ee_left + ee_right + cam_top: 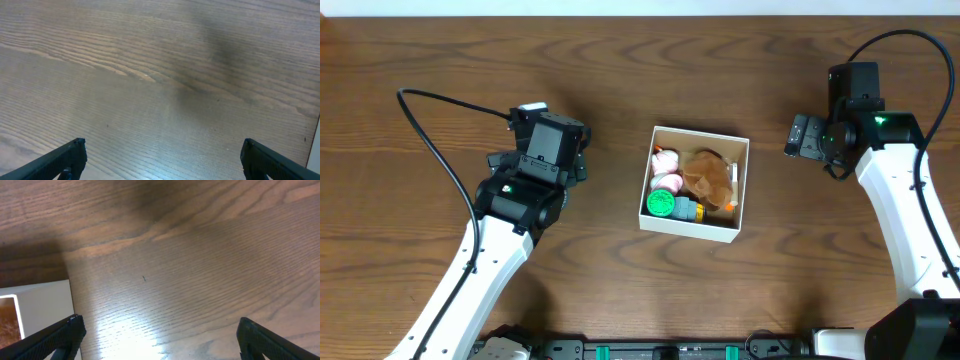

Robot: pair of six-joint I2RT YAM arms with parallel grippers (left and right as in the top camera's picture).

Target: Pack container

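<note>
The container (686, 228) sits mid-table (620, 60), between the two arms and touching neither. Inside lie a brown plush (708, 175), pink toys (667, 182), a green disc (660, 204) and an orange piece (728, 206) (too small to name, perhaps another toy). The left gripper (162, 145) hangs over the wood well to the container's left, jaws spread wide with nothing between them. The right gripper (160, 321) is likewise splayed and empty, near the container's right side, whose white corner shows in its wrist view.
</note>
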